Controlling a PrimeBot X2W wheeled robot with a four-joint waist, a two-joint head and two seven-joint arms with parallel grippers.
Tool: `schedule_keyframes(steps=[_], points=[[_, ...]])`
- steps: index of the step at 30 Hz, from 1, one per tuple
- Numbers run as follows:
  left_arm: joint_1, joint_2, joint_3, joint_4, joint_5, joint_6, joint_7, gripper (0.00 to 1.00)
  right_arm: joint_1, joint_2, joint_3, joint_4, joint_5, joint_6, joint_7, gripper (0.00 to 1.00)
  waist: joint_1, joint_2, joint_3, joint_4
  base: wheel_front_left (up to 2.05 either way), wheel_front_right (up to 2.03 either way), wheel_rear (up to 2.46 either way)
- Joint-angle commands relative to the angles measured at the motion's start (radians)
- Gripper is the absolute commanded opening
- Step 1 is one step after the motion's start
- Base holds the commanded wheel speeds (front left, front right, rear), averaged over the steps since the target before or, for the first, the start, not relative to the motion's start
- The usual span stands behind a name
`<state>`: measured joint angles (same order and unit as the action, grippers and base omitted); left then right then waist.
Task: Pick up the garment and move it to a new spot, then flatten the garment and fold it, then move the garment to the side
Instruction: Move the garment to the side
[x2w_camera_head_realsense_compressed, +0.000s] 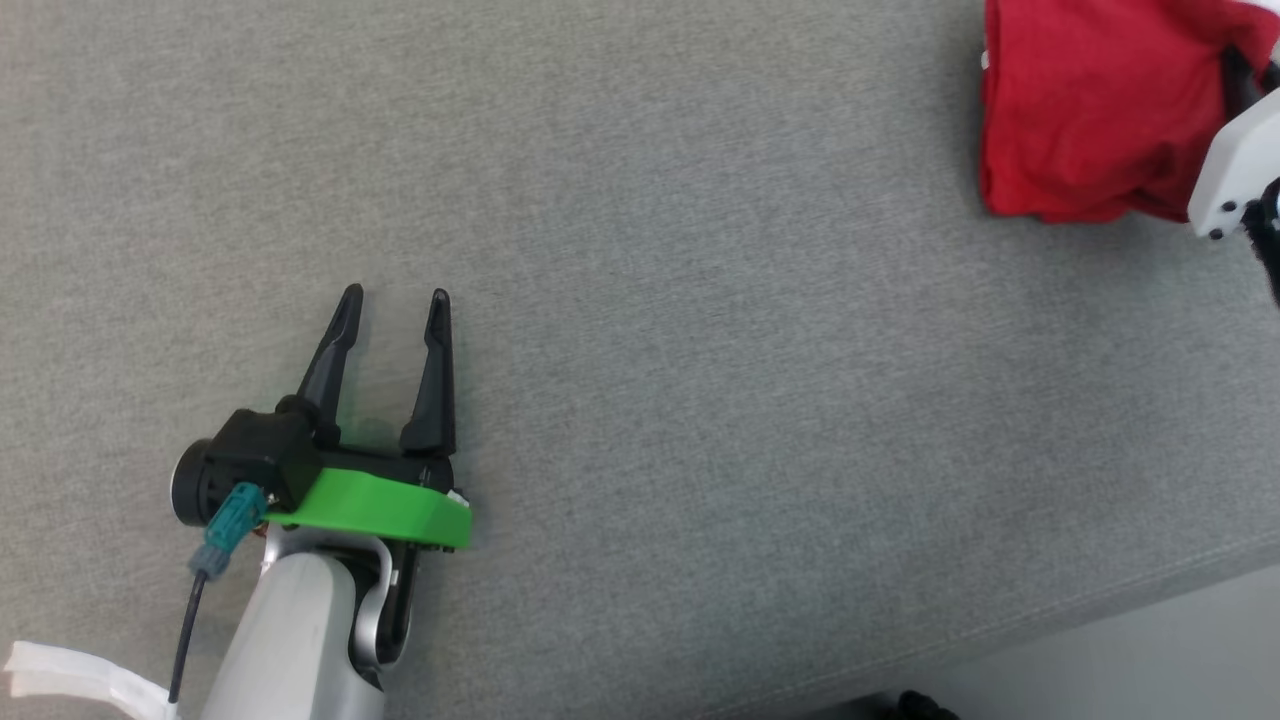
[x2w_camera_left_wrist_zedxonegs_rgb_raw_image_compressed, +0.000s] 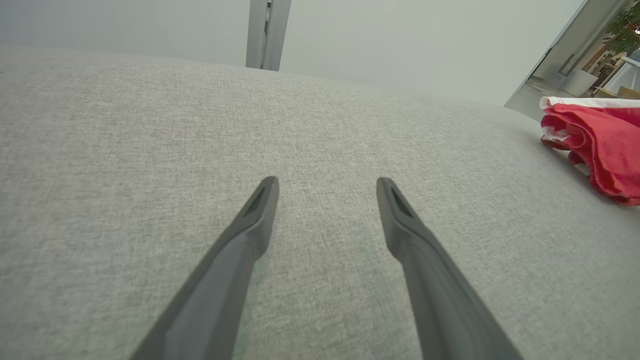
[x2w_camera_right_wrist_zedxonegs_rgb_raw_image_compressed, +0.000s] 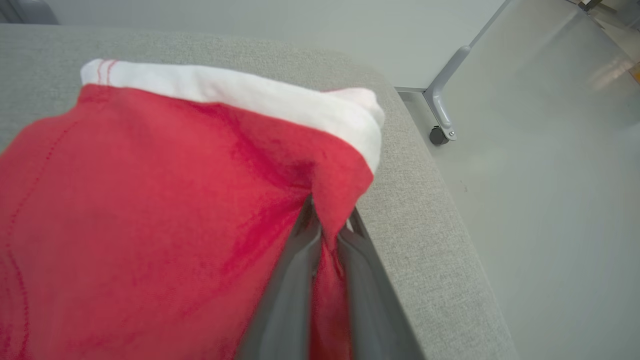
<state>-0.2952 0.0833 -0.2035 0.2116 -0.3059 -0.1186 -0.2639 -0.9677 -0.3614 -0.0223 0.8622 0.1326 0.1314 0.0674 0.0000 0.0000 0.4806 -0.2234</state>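
Observation:
The garment (x2w_camera_head_realsense_compressed: 1090, 110) is red with a white band, bunched at the far right corner of the grey padded surface (x2w_camera_head_realsense_compressed: 700, 350). In the right wrist view my right gripper (x2w_camera_right_wrist_zedxonegs_rgb_raw_image_compressed: 330, 220) is shut on a fold of the red garment (x2w_camera_right_wrist_zedxonegs_rgb_raw_image_compressed: 150, 210), near the surface's right edge; the white band (x2w_camera_right_wrist_zedxonegs_rgb_raw_image_compressed: 250, 97) lies at its far side. My left gripper (x2w_camera_head_realsense_compressed: 392, 298) rests low over bare grey cloth at the lower left, open, nothing between its fingers. The left wrist view shows that left gripper (x2w_camera_left_wrist_zedxonegs_rgb_raw_image_compressed: 327, 186) open and the garment (x2w_camera_left_wrist_zedxonegs_rgb_raw_image_compressed: 600, 150) far off to the right.
The surface's front edge (x2w_camera_head_realsense_compressed: 1000, 640) runs along the lower right, with pale floor beyond. In the right wrist view the floor (x2w_camera_right_wrist_zedxonegs_rgb_raw_image_compressed: 550, 200) drops off right of the garment, and a grey wheeled leg (x2w_camera_right_wrist_zedxonegs_rgb_raw_image_compressed: 442, 115) stands there. A wall post (x2w_camera_left_wrist_zedxonegs_rgb_raw_image_compressed: 265, 35) rises behind.

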Motion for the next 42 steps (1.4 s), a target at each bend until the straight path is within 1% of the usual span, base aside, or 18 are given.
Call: schedule_keyframes(steps=[1, 3, 8, 10, 11, 12, 13, 14, 16, 19, 23, 28, 35, 39, 42], points=[[-0.017, 0.004, 0.005, -0.005, -0.001, 0.002, 0.000, 1.00, -0.025, -0.009, -0.003, 0.014, -0.014, -0.002, 0.002, 0.00, 0.0000, 0.0000, 0.052, 0.059, 0.00, 0.00, 0.00], [-0.025, 0.000, 0.006, -0.009, -0.001, 0.003, 0.000, 1.00, -0.057, -0.040, -0.007, 0.040, -0.026, -0.002, 0.002, 0.00, 0.0000, 0.0000, 0.067, 0.081, 0.00, 0.00, 0.00], [-0.026, -0.008, 0.013, -0.014, -0.002, 0.000, 0.000, 1.00, -0.110, -0.084, -0.007, 0.090, -0.068, -0.002, -0.018, 0.00, 0.0000, 0.0000, 0.091, 0.119, 0.00, 0.00, 0.00], [-0.024, -0.009, 0.015, -0.012, 0.000, -0.001, 0.000, 1.00, -0.127, -0.108, -0.013, 0.109, -0.085, -0.002, -0.037, 0.05, 0.0000, 0.0000, 0.097, 0.127, 0.00, 0.00, 0.00], [-0.023, -0.011, 0.015, -0.011, 0.001, -0.002, 0.000, 1.00, -0.134, -0.121, -0.015, 0.120, -0.095, -0.002, -0.046, 0.09, 0.0000, 0.0000, 0.098, 0.131, 0.00, 0.00, 0.00], [-0.020, -0.011, 0.017, -0.011, 0.001, -0.003, 0.000, 1.00, -0.142, -0.127, -0.022, 0.128, -0.101, -0.002, -0.054, 0.17, 0.0000, 0.0000, 0.100, 0.133, 0.00, 0.00, 0.00], [-0.019, -0.012, 0.017, -0.011, 0.003, -0.003, 0.000, 1.00, -0.153, -0.132, -0.032, 0.129, -0.113, -0.002, -0.080, 0.93, 0.0000, 0.0000, 0.101, 0.136, 0.00, 0.00, 0.00], [-0.019, -0.013, 0.018, -0.011, 0.004, -0.004, 0.000, 1.00, -0.160, -0.138, -0.044, 0.128, -0.124, -0.002, -0.104, 1.00, 0.0000, 0.0000, 0.101, 0.138, 0.00, 0.00, 0.00], [-0.017, -0.014, 0.022, -0.010, 0.004, -0.004, 0.001, 1.00, -0.162, -0.146, -0.069, 0.127, -0.159, -0.002, -0.159, 1.00, 0.0000, 0.0000, 0.099, 0.140, 0.00, 0.00, 0.00], [-0.008, -0.016, 0.030, -0.006, 0.006, -0.004, 0.001, 1.00, -0.163, -0.130, -0.108, 0.137, -0.198, -0.002, -0.219, 1.00, 0.0000, 0.0000, 0.089, 0.135, 0.00, 0.00, 0.00], [0.000, -0.018, 0.040, -0.003, 0.007, -0.005, 0.000, 1.00, -0.157, -0.095, -0.131, 0.146, -0.242, -0.002, -0.259, 1.00, 0.0000, 0.0000, 0.066, 0.125, 0.00, 0.00, 0.00], [0.003, -0.020, 0.048, 0.001, 0.010, -0.008, 0.000, 1.00, -0.145, -0.053, -0.132, 0.133, -0.281, -0.002, -0.298, 1.00, 0.0000, 0.0000, 0.019, 0.116, 0.00, 0.00, 0.00], [0.008, -0.022, 0.073, 0.020, 0.004, -0.011, 0.000, 1.00, -0.117, 0.046, -0.087, 0.094, -0.300, -0.002, -0.327, 1.00, 0.0000, 0.0000, -0.092, 0.123, 0.00, 0.00, 0.00], [0.023, -0.023, 0.096, 0.044, 0.000, -0.011, 0.000, 1.00, -0.072, 0.112, -0.072, 0.058, -0.282, -0.002, -0.331, 1.00, 0.0000, 0.0000, -0.165, 0.139, 0.00, 0.00, 0.00], [0.037, -0.026, 0.117, 0.060, -0.008, -0.012, 0.000, 1.00, -0.025, 0.157, -0.066, 0.004, -0.251, -0.002, -0.333, 1.00, 0.0000, 0.0000, -0.219, 0.155, 0.00, 0.00, 0.00]])
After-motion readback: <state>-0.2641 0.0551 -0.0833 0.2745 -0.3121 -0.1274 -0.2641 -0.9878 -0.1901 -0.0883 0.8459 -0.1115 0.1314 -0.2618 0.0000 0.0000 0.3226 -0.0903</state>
